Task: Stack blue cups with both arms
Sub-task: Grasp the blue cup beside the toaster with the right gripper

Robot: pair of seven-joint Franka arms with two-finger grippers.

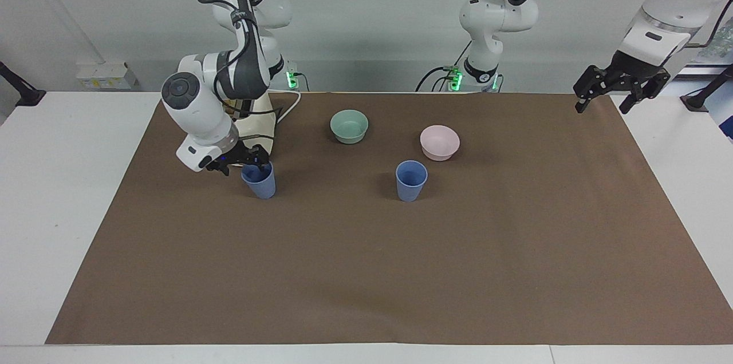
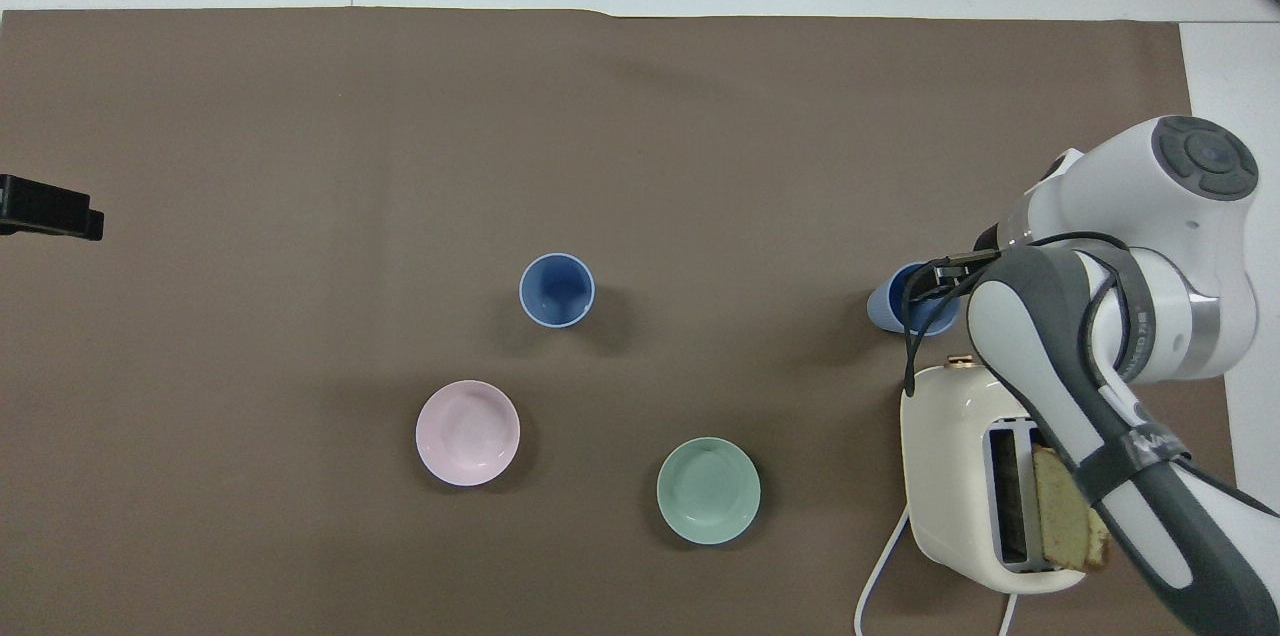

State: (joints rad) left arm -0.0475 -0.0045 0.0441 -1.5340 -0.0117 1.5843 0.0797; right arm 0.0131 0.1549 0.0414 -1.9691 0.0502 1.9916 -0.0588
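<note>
The right claw (image 1: 247, 162) is sitting spread open at the rim of the upright blue cup (image 1: 259, 180), left of centre by the toaster (image 2: 975, 476). The second cup (image 1: 411, 180) is standing mid-frame; the left claw (image 1: 614, 92) is waiting open, upper right.

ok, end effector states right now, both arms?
Right end effector: open, at the rim of the blue cup by the toaster, not gripping yet.
Left end effector: open, empty, raised over the mat's corner.
</note>
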